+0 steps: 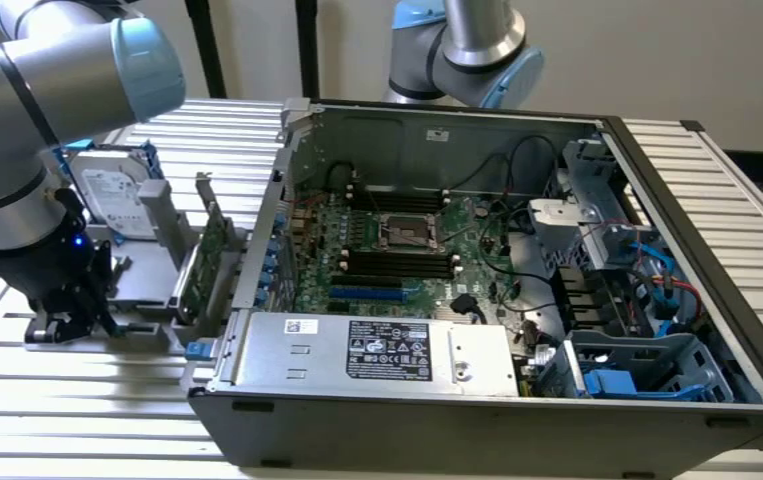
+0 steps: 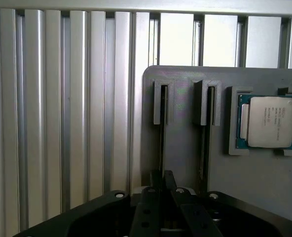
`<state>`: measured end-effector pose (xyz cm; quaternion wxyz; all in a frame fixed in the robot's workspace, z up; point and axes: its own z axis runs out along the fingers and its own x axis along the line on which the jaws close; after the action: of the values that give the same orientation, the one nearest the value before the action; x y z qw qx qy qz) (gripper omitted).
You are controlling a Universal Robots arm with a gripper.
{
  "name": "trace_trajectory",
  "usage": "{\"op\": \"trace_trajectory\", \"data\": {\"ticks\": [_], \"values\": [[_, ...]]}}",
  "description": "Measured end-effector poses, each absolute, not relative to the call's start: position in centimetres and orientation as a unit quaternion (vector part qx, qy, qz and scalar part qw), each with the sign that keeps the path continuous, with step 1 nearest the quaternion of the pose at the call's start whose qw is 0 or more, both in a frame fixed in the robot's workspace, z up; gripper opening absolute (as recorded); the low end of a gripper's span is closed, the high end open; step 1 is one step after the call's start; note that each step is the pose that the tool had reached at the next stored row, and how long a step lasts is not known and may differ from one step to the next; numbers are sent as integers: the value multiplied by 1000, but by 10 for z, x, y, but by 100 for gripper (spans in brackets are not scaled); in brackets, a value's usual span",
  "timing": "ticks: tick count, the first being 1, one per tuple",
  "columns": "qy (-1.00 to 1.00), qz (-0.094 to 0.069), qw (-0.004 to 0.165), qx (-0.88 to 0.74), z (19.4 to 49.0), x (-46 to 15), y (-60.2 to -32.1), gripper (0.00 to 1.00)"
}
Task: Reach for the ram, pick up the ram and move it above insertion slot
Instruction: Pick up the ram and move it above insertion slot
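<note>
The slatted metal table (image 1: 81, 405) carries a grey holder plate (image 2: 264, 190) directly beneath the gripper (image 1: 68, 322) and, just beyond that plate, an open computer case (image 1: 488, 425), apparently lying flat.

The silver-grey tubular robot arm (image 1: 14, 150) has a smooth, brushed-metal look. Rounded pale blue plastic caps (image 1: 148, 60) close its joints, and thin dark seams ring the places where sections meet. A further silver tube with a pale blue joint (image 1: 468, 50) has the same build. Lower down, the metal gives way to a matt black wrist section (image 1: 54, 265) on which a small blue light (image 1: 77, 240) glows. The black tool (image 1: 72, 322) beneath it is blocky and angular. In the wrist view the tool (image 2: 162, 174) has a broad, curved matt black housing (image 2: 87, 217) with small bright round screw heads (image 2: 119, 195) and small dark round holes (image 2: 146, 212) near its middle.
</note>
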<state>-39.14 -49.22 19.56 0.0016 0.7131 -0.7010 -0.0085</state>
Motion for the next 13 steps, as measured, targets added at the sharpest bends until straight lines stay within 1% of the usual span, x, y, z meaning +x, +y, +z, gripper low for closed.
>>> {"op": "trace_trajectory", "data": {"ticks": [13], "values": [[-700, -10, -2, 714, 196, -391, -492, 14]]}}
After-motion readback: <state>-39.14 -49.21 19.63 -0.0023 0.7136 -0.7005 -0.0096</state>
